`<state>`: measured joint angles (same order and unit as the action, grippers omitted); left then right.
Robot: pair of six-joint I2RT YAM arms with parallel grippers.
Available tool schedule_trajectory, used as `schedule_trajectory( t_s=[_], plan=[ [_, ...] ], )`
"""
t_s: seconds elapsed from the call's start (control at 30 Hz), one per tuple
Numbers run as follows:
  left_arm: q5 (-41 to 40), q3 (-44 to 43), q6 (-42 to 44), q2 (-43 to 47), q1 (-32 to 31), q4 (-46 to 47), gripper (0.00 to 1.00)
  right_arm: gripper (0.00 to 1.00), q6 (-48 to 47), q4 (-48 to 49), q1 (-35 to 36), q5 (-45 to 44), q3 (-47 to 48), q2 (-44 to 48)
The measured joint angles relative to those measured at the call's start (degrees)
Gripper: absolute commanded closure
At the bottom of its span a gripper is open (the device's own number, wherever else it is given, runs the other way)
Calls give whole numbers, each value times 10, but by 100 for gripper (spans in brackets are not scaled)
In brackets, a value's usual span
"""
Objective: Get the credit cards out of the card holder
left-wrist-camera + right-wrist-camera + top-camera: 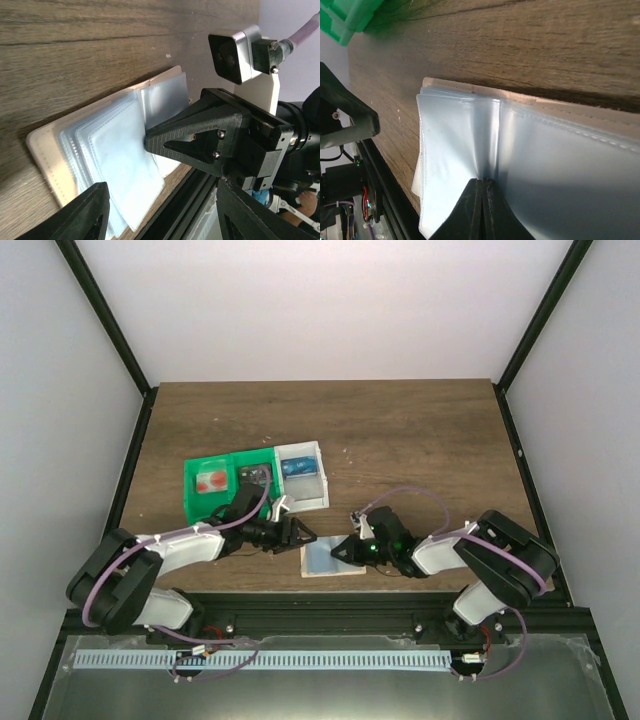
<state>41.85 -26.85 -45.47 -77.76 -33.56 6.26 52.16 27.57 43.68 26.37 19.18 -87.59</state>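
The flat tan bifold card holder (333, 558) is found lying open on the brown wooden worktop (400, 440), close to its near edge, with its clear blue-grey sleeves fanned. The right end effector (482, 186) is seen with jaws closed together at the central fold of the sleeves; whether a leaf is nipped cannot be told. The left end effector (162, 212) is held wide and empty just beside the card holder. A bright blue plastic card (298, 467) is noted in the translucent white box (300, 447) and a pale plastic card with red circles (210, 481) in the green compartment tray (190, 490), so extraction is judged largely complete. Risks identified: the card holder may be dragged over the near edge if the right arm is withdrawn while closed; a sleeve may be torn; the closely spaced end effectors may be brought into collision; a remaining card could be overlooked behind the cloudy sleeves
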Motion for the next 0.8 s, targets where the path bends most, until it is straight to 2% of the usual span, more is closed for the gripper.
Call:
schedule_trajectory(
  t_s=[0.3, 0.8],
  plan=[
    [-22, -22, 5, -52, -50, -4, 39, 99, 5, 20, -4, 11, -11, -2],
    [-49, -23, 5, -71, -52, -9, 40, 99, 5, 23, -4, 12, -14, -1]
  ],
)
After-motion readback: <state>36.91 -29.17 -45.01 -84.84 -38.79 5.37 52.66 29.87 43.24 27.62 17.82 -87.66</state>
